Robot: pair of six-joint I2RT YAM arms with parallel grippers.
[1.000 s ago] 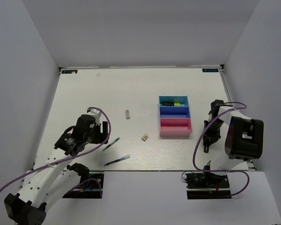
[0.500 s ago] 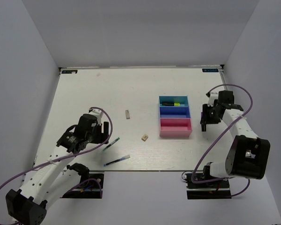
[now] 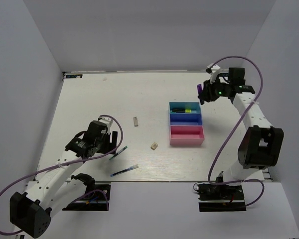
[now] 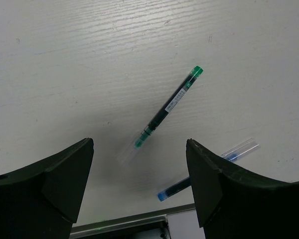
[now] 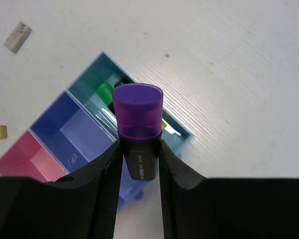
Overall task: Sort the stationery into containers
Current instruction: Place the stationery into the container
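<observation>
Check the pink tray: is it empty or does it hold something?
Empty. The pink tray shows only its bare floor from above; the markers lie in the cyan tray.

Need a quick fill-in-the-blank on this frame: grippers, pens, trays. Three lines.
1. The right gripper is shut on a marker with a ____ cap.
2. The left gripper hangs open above a pen whose end cap is ____.
3. Of the three trays, the sorted markers lie in the ____ one.

Missing words: purple; green; cyan.
</observation>
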